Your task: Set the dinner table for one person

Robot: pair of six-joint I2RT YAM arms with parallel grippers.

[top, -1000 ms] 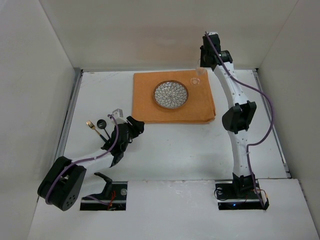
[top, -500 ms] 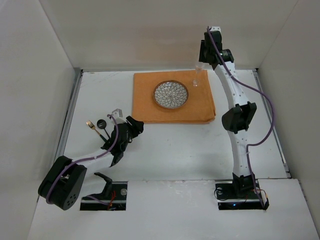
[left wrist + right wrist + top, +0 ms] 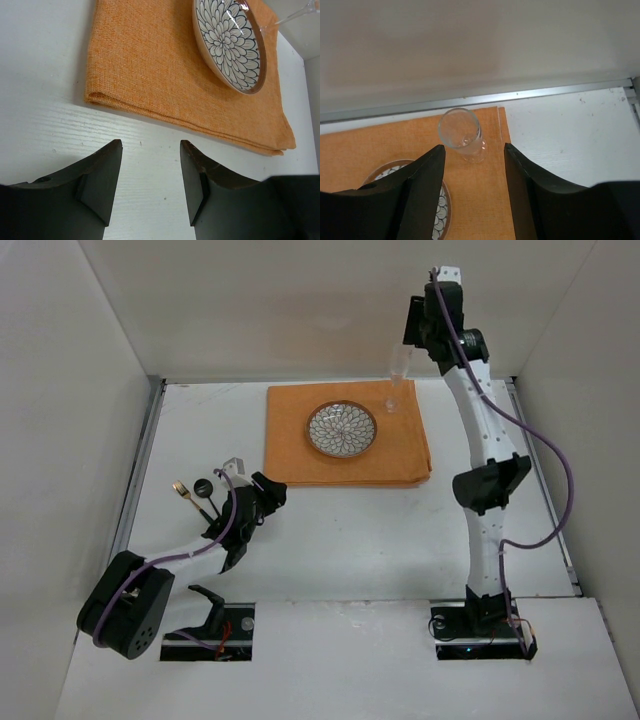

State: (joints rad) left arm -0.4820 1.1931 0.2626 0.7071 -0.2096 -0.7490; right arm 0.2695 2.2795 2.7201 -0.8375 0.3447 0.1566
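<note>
The table (image 3: 350, 530) is the big white floor under both arms, with white walls at its edges. An orange cloth (image 3: 345, 455) lies by the far edge, in the middle, as the eating place. A plate (image 3: 341, 429) sits in the middle of the cloth. A glass (image 3: 393, 398) stands upright at the cloth's far right corner, where a drink goes.

The right tool (image 3: 474, 152) hangs high over the glass, wide apart and empty, not touching it. I think the glass step is done.

The left tool (image 3: 150, 150) is low over the table near the left edge. It is wide and empty too, and it faces the cloth's near left corner. A gold fork (image 3: 181, 488) and a small dark piece (image 3: 203, 487) lie by the left edge, just beside that arm. They are likely next.

There is lots of bare table between the cloth and the near edge, so the arm has room. The cloth's folded edge could catch a sliding fork.
</note>
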